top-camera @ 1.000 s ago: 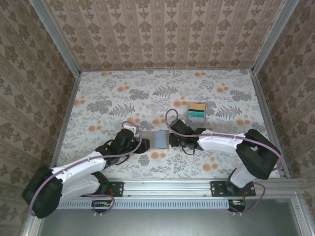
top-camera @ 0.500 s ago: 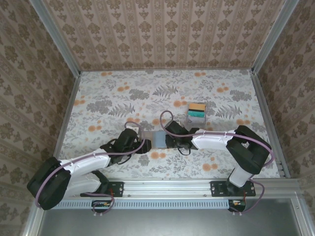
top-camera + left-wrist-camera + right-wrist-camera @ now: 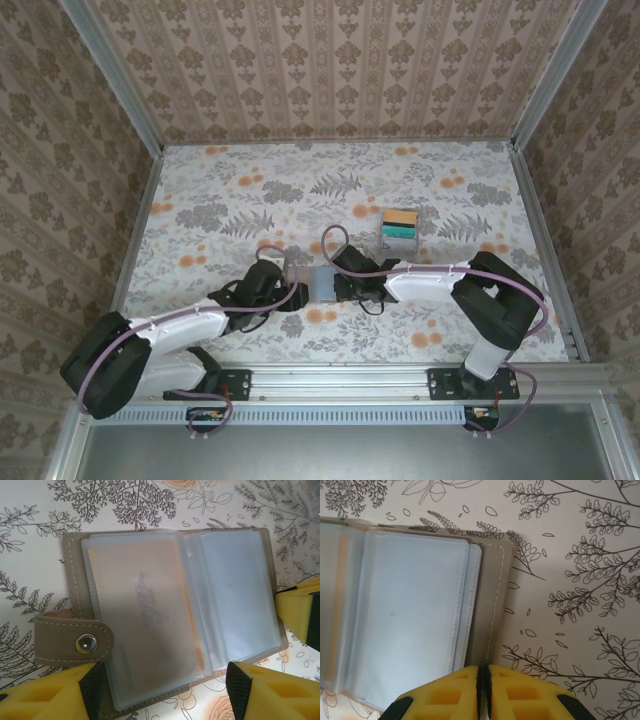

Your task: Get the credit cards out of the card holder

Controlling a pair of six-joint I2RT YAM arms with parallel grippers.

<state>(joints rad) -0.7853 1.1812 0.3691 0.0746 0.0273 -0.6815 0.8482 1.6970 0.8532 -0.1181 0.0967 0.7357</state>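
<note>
Top view: the card holder [image 3: 322, 283] is laid open, with the left gripper [image 3: 297, 287] at its 9 o'clock and the right gripper [image 3: 341, 285] at its 3 o'clock. Left wrist view: jaws are spread wide, straddling the holder's 6 o'clock edge; an orange-yellow credit card [image 3: 145, 615] is seen sleeved in the 9 o'clock panel. Right wrist view: fingers are closed on the taupe cover's 3 o'clock edge. Judgement: the cover should be pinned flat and the card drawn out through the sleeve mouth, not pinched through the plastic.
</note>
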